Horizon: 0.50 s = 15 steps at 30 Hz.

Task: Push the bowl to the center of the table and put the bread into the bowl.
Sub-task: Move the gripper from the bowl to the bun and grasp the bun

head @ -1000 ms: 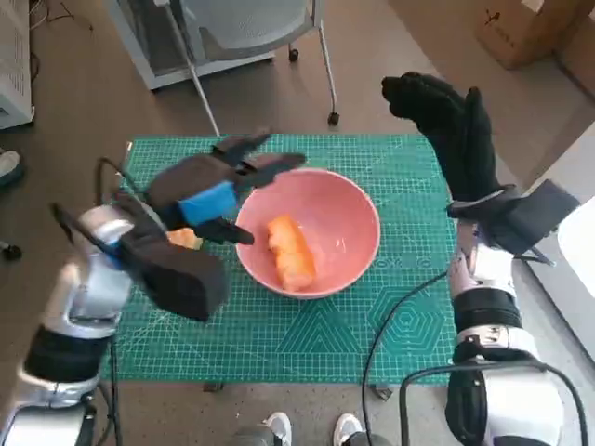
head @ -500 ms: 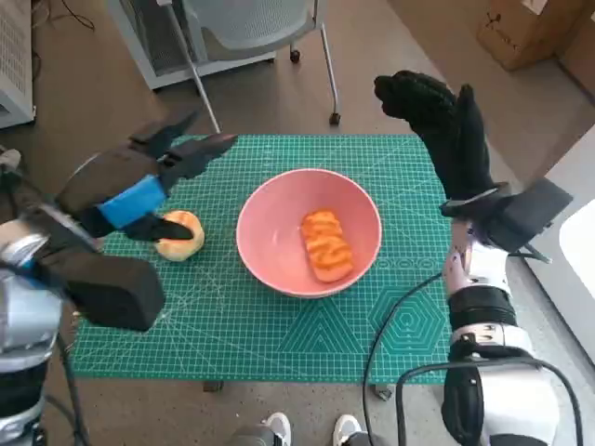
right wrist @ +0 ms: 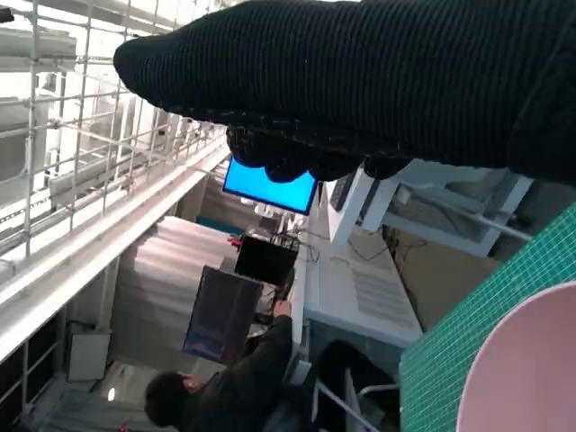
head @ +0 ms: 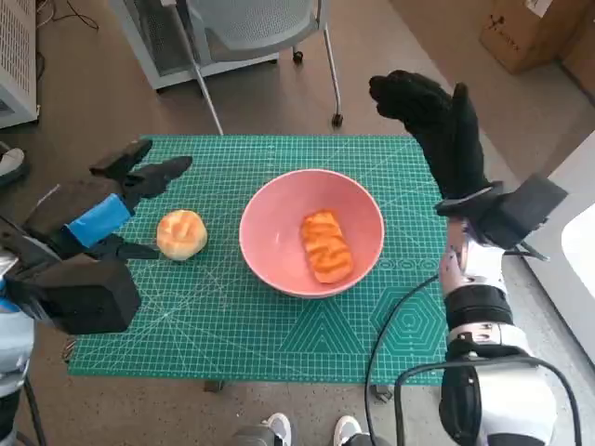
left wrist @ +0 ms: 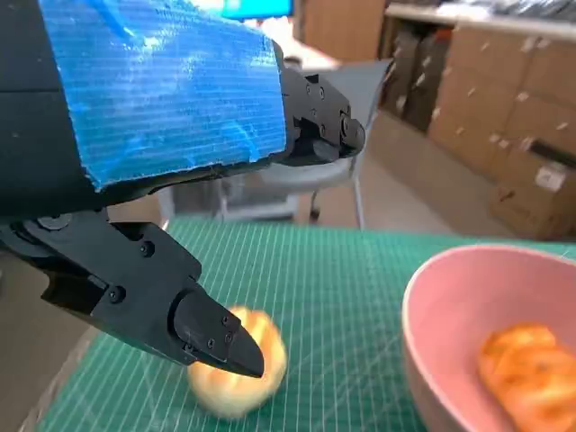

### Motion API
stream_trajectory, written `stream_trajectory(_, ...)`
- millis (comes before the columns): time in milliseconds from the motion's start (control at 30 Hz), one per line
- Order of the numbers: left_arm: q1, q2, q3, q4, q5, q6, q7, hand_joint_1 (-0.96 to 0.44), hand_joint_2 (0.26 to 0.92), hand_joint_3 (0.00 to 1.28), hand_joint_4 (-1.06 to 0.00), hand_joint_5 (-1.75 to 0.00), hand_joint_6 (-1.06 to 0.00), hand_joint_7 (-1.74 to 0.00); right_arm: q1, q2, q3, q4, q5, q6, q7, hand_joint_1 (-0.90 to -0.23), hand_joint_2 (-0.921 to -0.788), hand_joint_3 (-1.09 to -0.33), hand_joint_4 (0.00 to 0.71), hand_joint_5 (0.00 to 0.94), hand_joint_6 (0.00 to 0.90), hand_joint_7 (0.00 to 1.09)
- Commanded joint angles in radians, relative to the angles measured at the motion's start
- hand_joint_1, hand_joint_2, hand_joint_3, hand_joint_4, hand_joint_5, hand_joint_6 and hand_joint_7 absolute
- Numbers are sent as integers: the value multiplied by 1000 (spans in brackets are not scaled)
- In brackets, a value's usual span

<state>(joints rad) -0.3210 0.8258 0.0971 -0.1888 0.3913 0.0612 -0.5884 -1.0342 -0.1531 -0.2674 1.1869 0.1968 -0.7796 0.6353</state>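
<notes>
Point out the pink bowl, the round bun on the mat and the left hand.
pink bowl [head: 279,269]: head view, near rim.
round bun [head: 181,234]: head view, top crust.
left hand [head: 93,216]: head view, blue-taped back.

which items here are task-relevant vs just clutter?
Task-relevant:
- pink round bowl
- orange glazed bread, lying in the bowl
- round pale bread roll, on the mat beside the bowl

Clutter:
- green cutting mat
- grey chair
- cardboard box

Your left hand [left wrist: 153,162], fingers [left wrist: 211,333] spread and empty, hangs above the round bun [left wrist: 236,373]; beside it, the pink bowl [left wrist: 432,351] holds bread [left wrist: 531,369].
</notes>
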Motion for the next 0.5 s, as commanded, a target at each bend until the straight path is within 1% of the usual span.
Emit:
stream_trajectory(33,-4,-5,-25,20,-7,39,-12,21,707,8,-14,0,-269,-13,9,-4,4,15,-2,7,10,-659,-921,-622,193,3,354,8)
stream_trajectory(200,-28,-9,-67,81,10,58,-11,3,716,10,-16,-1,-259,-6,9,-12,6,15,-5,6,11,-658,-921,-626,193,2,354,7)
stream_trajectory(300,-58,-18,-109,144,30,69,-6,-18,719,10,-15,0,-252,-2,8,-17,8,14,-10,7,5,-658,-921,-627,192,1,354,7)
stream_trajectory(500,-108,-37,-173,240,61,74,7,-44,723,10,-12,0,-245,0,10,-25,8,13,-10,8,9,-653,-921,-627,191,1,353,5)
